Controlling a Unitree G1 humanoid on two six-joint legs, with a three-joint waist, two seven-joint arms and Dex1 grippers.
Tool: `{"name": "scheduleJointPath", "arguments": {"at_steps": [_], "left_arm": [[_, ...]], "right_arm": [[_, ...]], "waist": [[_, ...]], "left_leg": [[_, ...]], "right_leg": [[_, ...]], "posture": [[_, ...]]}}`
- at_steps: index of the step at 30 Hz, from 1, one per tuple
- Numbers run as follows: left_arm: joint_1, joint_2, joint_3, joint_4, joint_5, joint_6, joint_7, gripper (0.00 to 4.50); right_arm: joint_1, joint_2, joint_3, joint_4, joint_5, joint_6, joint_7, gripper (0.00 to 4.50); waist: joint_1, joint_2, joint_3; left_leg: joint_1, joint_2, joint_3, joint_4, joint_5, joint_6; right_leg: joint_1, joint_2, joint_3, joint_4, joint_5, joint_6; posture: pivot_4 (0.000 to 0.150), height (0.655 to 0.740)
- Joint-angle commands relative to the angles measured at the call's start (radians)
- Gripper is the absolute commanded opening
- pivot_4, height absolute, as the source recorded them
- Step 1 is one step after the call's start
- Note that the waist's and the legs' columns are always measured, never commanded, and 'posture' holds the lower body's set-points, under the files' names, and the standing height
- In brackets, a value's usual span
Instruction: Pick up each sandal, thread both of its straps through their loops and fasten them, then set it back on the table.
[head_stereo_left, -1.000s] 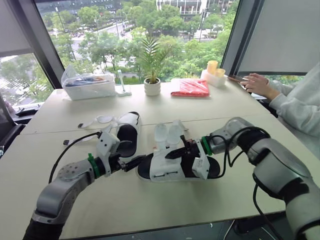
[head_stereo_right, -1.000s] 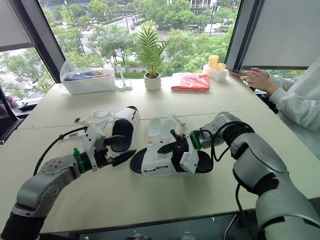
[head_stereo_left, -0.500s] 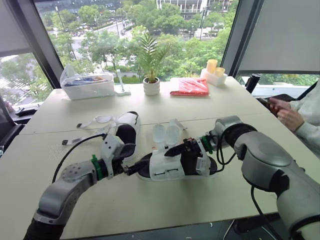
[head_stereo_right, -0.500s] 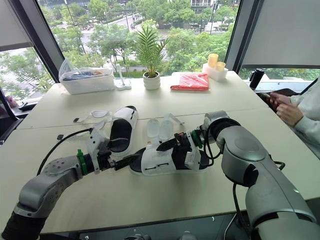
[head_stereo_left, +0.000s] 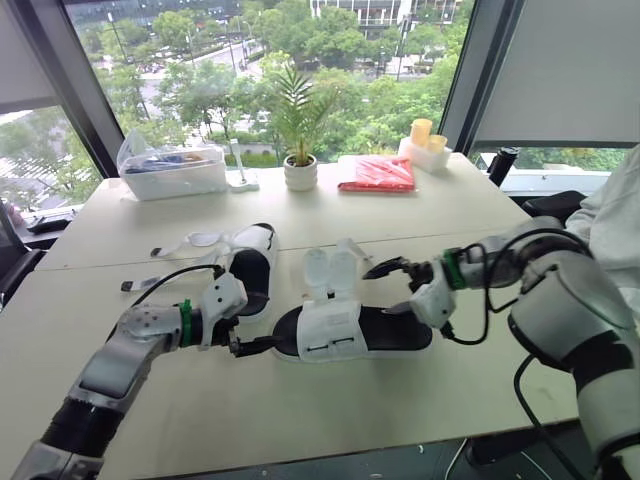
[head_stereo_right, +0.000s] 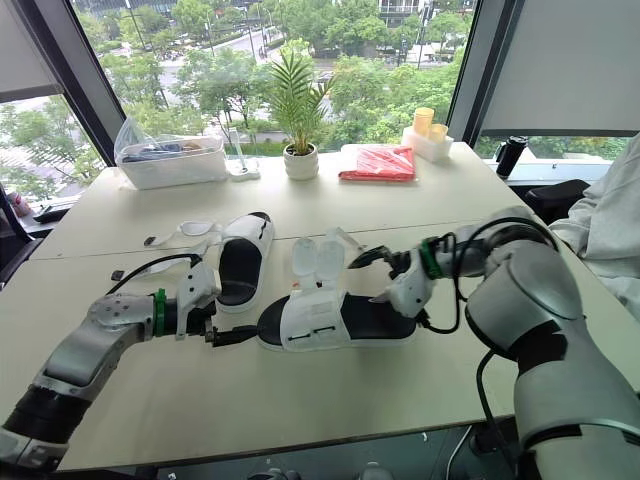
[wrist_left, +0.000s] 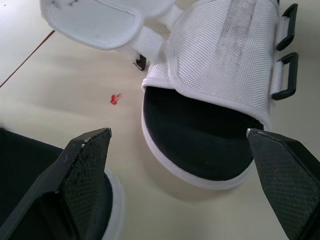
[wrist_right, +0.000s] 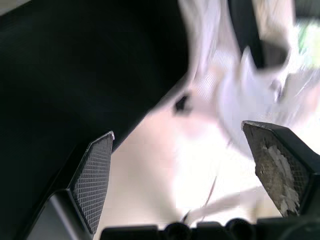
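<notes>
Sandal, white woven mesh over a smooth black footbed, lay flat; left gripper and right gripper gaped, empty.

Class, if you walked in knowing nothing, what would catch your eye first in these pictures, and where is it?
The white sandal lies in the middle of the table, its two straps unfastened and flipped up. An open pincer sits at each end of it: the left pincer at one end, the right pincer at the other. A second sandal lies just behind, towards the left.
</notes>
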Motion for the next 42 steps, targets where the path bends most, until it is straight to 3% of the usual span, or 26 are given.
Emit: {"name": "scheduleJointPath", "arguments": {"at_steps": [1, 4, 7, 18, 24, 31, 42], "left_arm": [[-0.035, -0.019, -0.008, 0.043, -0.007, -0.04, -0.061, 3.14], [-0.047, -0.03, -0.026, 0.083, 0.01, -0.068, -0.103, 1.65], [-0.068, -0.058, -0.049, 0.128, 0.015, -0.076, -0.135, 0.06], [-0.143, -0.171, -0.098, 0.329, 0.1, -0.192, -0.146, 0.06], [-0.15, -0.236, -0.092, 0.363, 0.087, -0.191, -0.142, 0.06], [-0.142, -0.259, -0.118, 0.376, 0.108, -0.207, -0.154, 0.06], [-0.141, -0.254, -0.117, 0.35, 0.121, -0.193, -0.163, 0.06]], "right_arm": [[-0.097, -0.019, -0.31, 0.275, 0.077, 0.019, 0.38, 4.5], [-0.112, -0.054, -0.643, 0.323, 0.206, 0.248, 0.838, 4.5], [-0.132, -0.06, -0.825, 0.323, 0.334, 0.426, 1.004, 4.5], [-0.163, -0.035, -1.092, 0.323, 0.607, 0.798, 1.066, 4.5], [-0.15, -0.044, -1.216, 0.323, 0.782, 1.317, 1.122, 4.5], [-0.139, -0.003, -1.243, 0.323, 0.89, 1.749, 1.096, 4.5], [-0.104, 0.169, -1.208, 0.281, 0.926, 1.854, 1.086, 4.5]], "waist": [[-0.004, 0.0, 0.0], [-0.016, 0.0, 0.0], [-0.024, 0.0, 0.0], [-0.008, 0.001, 0.0], [0.004, 0.001, 0.0], [0.007, 0.001, 0.0], [0.004, 0.001, 0.0]], "left_leg": [[0.0, 0.001, 0.001, 0.0, 0.0, 0.0], [0.001, 0.006, 0.002, 0.001, -0.001, 0.002], [0.005, 0.006, 0.002, 0.001, -0.004, 0.007], [0.009, 0.006, 0.002, 0.001, -0.005, 0.007], [0.009, 0.006, 0.002, 0.001, -0.005, 0.007], [0.008, 0.005, 0.002, 0.001, -0.006, 0.007], [0.007, 0.005, 0.002, 0.002, -0.006, 0.007]], "right_leg": [[0.0, 0.001, 0.0, 0.0, 0.0, 0.0], [0.002, 0.005, 0.0, -0.002, 0.001, -0.002], [0.006, 0.005, 0.0, -0.002, 0.001, -0.002], [0.01, 0.003, 0.001, -0.003, 0.001, -0.002], [0.01, 0.001, 0.002, -0.003, 0.001, -0.003], [0.01, 0.0, 0.001, -0.004, 0.001, -0.003], [0.01, 0.0, 0.001, -0.003, 0.002, -0.002]], "posture": [[0.15, 0.74], [0.15, 0.74], [0.15, 0.74], [0.15, 0.74], [0.15, 0.74], [0.15, 0.74], [0.15, 0.74]]}}
